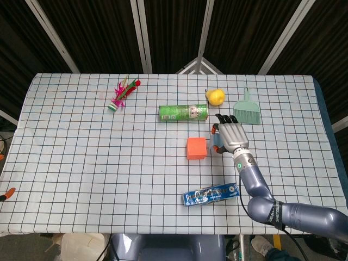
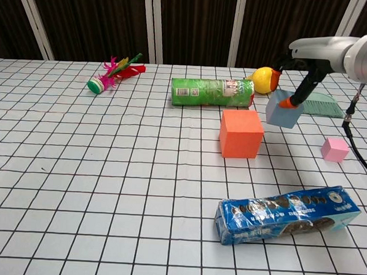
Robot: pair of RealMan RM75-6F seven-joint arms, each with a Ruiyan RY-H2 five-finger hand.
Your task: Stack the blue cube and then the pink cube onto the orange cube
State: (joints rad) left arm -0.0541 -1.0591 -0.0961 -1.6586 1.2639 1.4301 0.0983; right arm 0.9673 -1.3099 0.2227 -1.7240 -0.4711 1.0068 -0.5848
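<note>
Chest view had your right hand (image 2: 301,70) pinching the blue cube (image 2: 281,109) between orange-tipped fingers (image 2: 285,103), with the cube clear of the bench (image 2: 107,189) and hanging up and to the right of the orange cube (image 2: 241,133). It looked tilted a little in the grip, not square to the grid. Head view agreed: right hand (image 1: 232,135) sat just right of the orange cube (image 1: 196,148), and the blue cube was mostly hidden under the fingers there, only a sliver showing. Left hand only showed its fingertips at the left edge of the head view. So you were in step one, the carry leg: blue cube lifted, not yet over the target. The pink cube (image 2: 335,149) sat untouched on the bench, well right of the orange one, near the far end of the blue biscuit pack (image 2: 287,214). My read on the next move: you needed to shift the blue cube left until it centred above the orange top face, level it out, then lower until it seated before releasing. The green can (image 2: 212,92) lay just behind the orange cube, so I'd have kept the fingers off it on the way across. The tilt was the main risk; an off-square drop could have slid off the top.
</note>
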